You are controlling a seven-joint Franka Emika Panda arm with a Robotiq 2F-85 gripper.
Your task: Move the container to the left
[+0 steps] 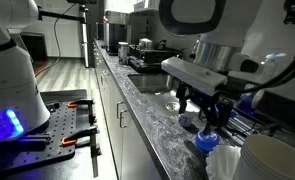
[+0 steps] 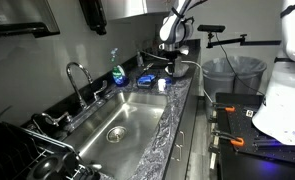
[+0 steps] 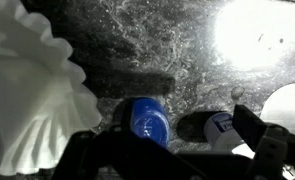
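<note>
The small round bright-blue container (image 3: 147, 122) sits on the dark speckled counter, seen from above in the wrist view. It also shows in both exterior views (image 1: 206, 140) (image 2: 145, 79). My gripper (image 3: 177, 152) hangs just above it with its dark fingers spread. The container lies below and between them, toward the left finger, and nothing touches it. In the exterior views the gripper (image 1: 204, 108) (image 2: 167, 62) is over the counter beside the sink. The gripper is open and empty.
A small white labelled tub (image 3: 221, 130) stands close to the right of the container. White ruffled paper filters (image 3: 27, 90) are on its left. Stacked white bowls (image 1: 274, 160) stand nearby. A clear bottle of blue liquid (image 2: 117, 72) stands behind the sink (image 2: 122, 125).
</note>
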